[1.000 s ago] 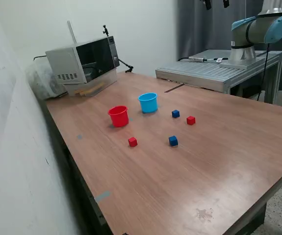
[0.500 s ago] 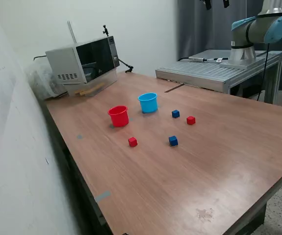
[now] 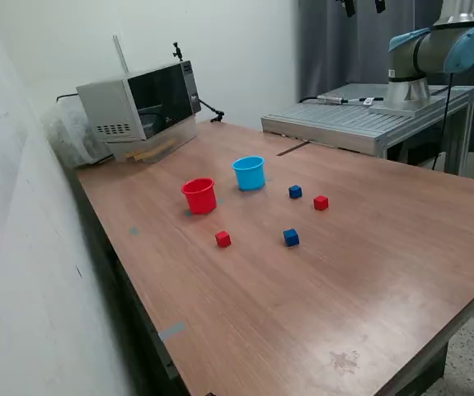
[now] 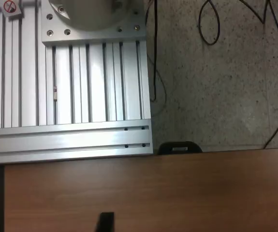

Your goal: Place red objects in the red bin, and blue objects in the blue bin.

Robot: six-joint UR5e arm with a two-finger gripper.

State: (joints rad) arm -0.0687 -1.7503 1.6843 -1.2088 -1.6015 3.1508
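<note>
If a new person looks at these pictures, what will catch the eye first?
Probably the red bin and the blue bin, upright side by side mid-table. In front of them lie four small cubes, apart from each other: two red and two blue. A microwave sits at the far corner.

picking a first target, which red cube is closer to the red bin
The red cube in front of the red bin; the other red cube lies beyond the blue cube.
</note>
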